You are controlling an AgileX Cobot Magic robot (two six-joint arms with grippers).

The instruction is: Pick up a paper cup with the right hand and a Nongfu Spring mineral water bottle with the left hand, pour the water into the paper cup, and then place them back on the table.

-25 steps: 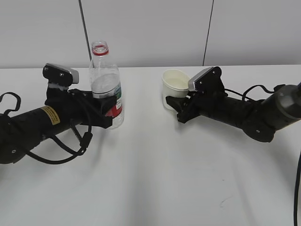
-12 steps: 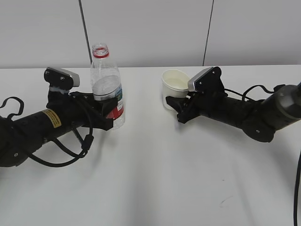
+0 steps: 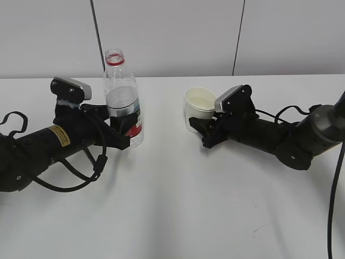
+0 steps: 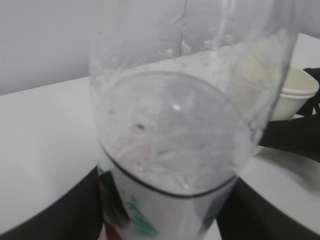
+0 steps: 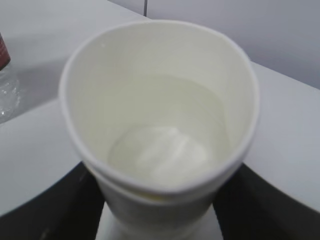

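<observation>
The Nongfu Spring bottle point(image 3: 123, 102) stands upright and uncapped on the white table point(image 3: 172, 205), about half full of water point(image 4: 170, 150). My left gripper point(image 3: 121, 132) is opening around its labelled lower body; in the left wrist view the bottle point(image 4: 175, 125) fills the frame between the fingers of that gripper point(image 4: 165, 220). My right gripper point(image 3: 198, 125) is shut on the white paper cup point(image 3: 198, 108), upright, low at the table. In the right wrist view the cup point(image 5: 160, 100) holds some water point(image 5: 160, 155), its rim slightly squeezed in the gripper point(image 5: 160, 215).
Grey wall panels stand behind the table's far edge. The cup point(image 4: 295, 95) and right fingers show at the right of the left wrist view. The bottle's base point(image 5: 5, 75) shows at the left edge of the right wrist view. Loose black cables hang under the left arm point(image 3: 70, 172).
The right gripper has moved the cup a little down. The left gripper and bottle shifted slightly right earlier and are now still.
</observation>
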